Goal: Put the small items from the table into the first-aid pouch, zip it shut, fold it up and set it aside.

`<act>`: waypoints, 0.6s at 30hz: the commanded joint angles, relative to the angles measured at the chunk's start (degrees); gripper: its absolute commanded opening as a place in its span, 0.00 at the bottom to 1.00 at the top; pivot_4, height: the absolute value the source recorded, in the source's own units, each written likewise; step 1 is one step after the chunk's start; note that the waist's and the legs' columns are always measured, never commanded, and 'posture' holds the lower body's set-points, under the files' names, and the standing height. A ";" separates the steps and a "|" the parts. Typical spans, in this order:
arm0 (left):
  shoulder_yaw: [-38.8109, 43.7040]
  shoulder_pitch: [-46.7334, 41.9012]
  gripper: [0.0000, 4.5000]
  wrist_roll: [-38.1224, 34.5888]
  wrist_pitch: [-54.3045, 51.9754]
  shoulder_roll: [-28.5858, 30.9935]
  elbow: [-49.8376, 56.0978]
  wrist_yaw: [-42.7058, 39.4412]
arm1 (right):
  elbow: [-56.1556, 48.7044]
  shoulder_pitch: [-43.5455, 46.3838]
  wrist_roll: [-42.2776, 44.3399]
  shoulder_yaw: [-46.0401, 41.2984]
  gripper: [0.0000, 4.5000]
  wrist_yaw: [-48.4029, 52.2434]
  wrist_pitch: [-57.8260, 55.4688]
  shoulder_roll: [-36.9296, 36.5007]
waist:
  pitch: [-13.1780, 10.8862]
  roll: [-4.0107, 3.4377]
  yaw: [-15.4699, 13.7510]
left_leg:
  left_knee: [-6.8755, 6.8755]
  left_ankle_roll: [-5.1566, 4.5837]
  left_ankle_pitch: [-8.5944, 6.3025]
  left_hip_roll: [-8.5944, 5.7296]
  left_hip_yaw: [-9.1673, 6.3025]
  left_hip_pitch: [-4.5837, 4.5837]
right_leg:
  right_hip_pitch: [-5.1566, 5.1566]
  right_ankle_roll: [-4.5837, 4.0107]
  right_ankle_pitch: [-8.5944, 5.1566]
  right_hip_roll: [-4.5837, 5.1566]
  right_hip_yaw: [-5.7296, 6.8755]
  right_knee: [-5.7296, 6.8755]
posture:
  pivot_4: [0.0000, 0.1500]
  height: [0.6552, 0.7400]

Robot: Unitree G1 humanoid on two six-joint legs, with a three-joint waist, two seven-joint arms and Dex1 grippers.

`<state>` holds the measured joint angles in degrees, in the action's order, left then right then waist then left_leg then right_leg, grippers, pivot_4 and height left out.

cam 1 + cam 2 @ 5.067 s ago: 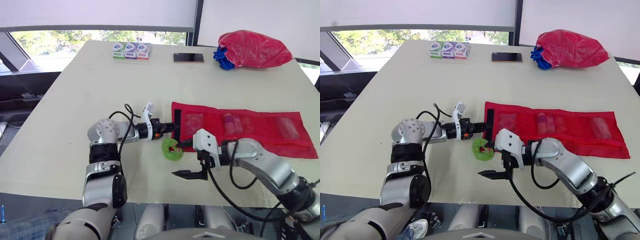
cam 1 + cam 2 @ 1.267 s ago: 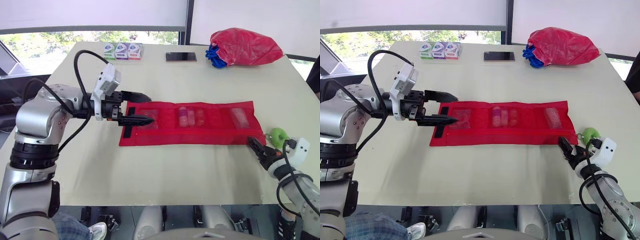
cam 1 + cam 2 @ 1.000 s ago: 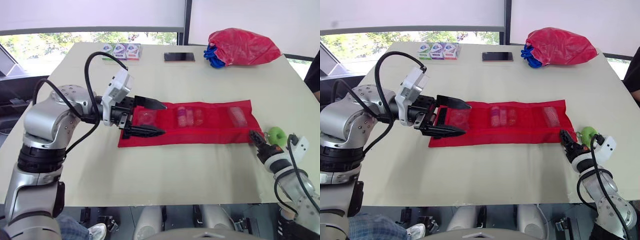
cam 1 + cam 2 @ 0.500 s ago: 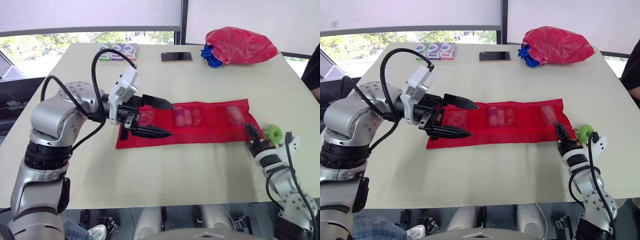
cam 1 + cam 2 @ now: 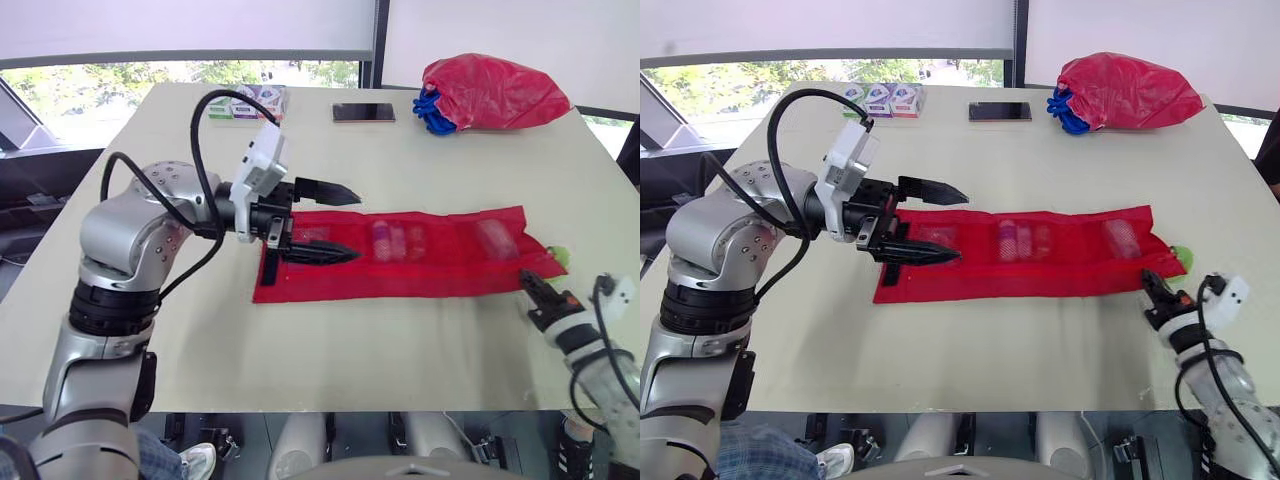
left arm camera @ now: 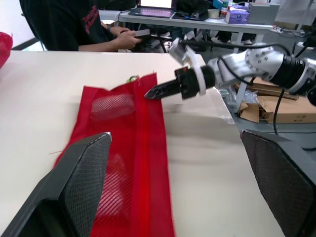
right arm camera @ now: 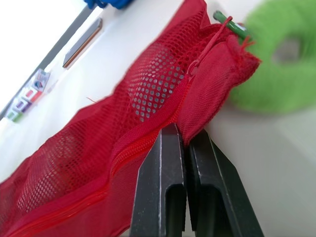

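Observation:
The red mesh first-aid pouch (image 5: 420,262) lies unfolded flat across the table, with small items in its mesh pockets. My left gripper (image 5: 351,222) hovers open over the pouch's left end, one finger above the far edge and one over the middle. My right gripper (image 5: 530,283) is at the pouch's right end, its fingers (image 7: 160,163) shut on the fabric edge just below the zipper (image 7: 148,138). A green ring (image 7: 276,64) lies on the table just beyond that corner, half hidden behind the pouch (image 5: 1180,256).
At the table's far side sit a red bag with blue cord (image 5: 495,92), a phone (image 5: 364,112) and three small boxes (image 5: 885,100). A seated person (image 6: 74,24) is beyond the table's right end. The table's near edge (image 5: 330,405) runs well below the pouch.
My right gripper has closed from open onto the pouch's right end. The left gripper opened and reached further over the left end. The camera shifted.

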<state>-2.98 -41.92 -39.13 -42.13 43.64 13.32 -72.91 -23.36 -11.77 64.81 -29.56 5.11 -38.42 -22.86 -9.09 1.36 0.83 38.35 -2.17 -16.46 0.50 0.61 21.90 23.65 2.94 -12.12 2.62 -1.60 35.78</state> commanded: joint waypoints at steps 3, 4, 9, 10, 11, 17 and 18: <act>1.75 -1.55 1.00 0.59 1.46 0.98 0.92 0.83 | -5.57 -4.30 0.14 -7.56 0.01 9.21 0.33 -10.40 | 0.00 0.01 -0.14 | 0.01 0.00 0.00 -0.01 0.00 -0.02 | -0.02 0.03 -0.01 -0.01 0.00 0.00 | 1.00 1.00; 1.90 -1.62 1.00 0.50 1.36 1.02 0.92 1.00 | -6.59 -4.75 -0.03 -8.35 0.01 10.64 0.68 -11.80 | 0.01 0.02 -0.14 | 0.02 0.00 0.00 0.00 0.01 -0.02 | -0.03 0.04 -0.02 -0.02 0.00 0.00 | 1.00 1.00; 2.64 -1.80 1.00 0.11 1.02 1.39 1.07 1.61 | -16.95 -5.04 -11.21 -3.66 0.01 21.24 6.08 -20.61 | -0.01 -0.01 0.05 | 0.05 0.00 0.00 0.02 0.08 -0.05 | -0.03 0.09 -0.03 -0.05 -0.04 0.01 | 1.00 1.00; 2.67 -1.85 1.00 0.10 1.06 1.40 1.04 1.72 | -19.07 -4.89 -13.78 -0.97 0.01 23.09 6.53 -22.65 | 0.00 0.02 0.03 | 0.06 0.00 0.00 0.02 0.09 -0.08 | -0.03 0.14 -0.01 -0.06 -0.04 0.02 | 1.00 1.00; 2.59 -2.01 1.00 0.13 1.10 1.36 0.90 1.80 | -20.11 -4.69 -15.60 0.83 0.01 24.31 6.95 -23.93 | 0.01 0.05 -0.01 | 0.05 0.00 0.00 0.03 0.07 -0.07 | -0.03 0.14 -0.02 -0.08 -0.03 0.01 | 1.00 1.00; 1.99 -1.80 1.00 1.00 2.75 1.41 0.42 1.33 | -21.69 5.88 -33.40 22.18 0.01 26.87 8.06 -31.26 | -0.04 0.18 0.01 | 0.16 0.01 0.00 0.04 0.01 -0.01 | -0.03 0.09 -0.04 -0.10 -0.01 0.00 | 1.00 1.00; 1.94 -1.78 1.00 0.98 2.86 1.38 0.40 1.37 | -21.35 7.98 -35.83 25.25 0.01 27.15 8.22 -31.39 | -0.05 0.19 0.00 | 0.18 0.01 0.01 0.04 0.05 -0.02 | -0.03 0.03 -0.07 -0.10 -0.03 0.01 | 1.00 1.00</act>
<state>-2.25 -42.88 -38.20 -40.53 44.72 12.84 -71.30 -43.30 -5.26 32.59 -7.39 32.02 -31.44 -53.84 -9.14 1.55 0.83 38.53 -2.16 -16.45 0.54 0.63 21.89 23.63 2.97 -12.19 2.52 -1.62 35.79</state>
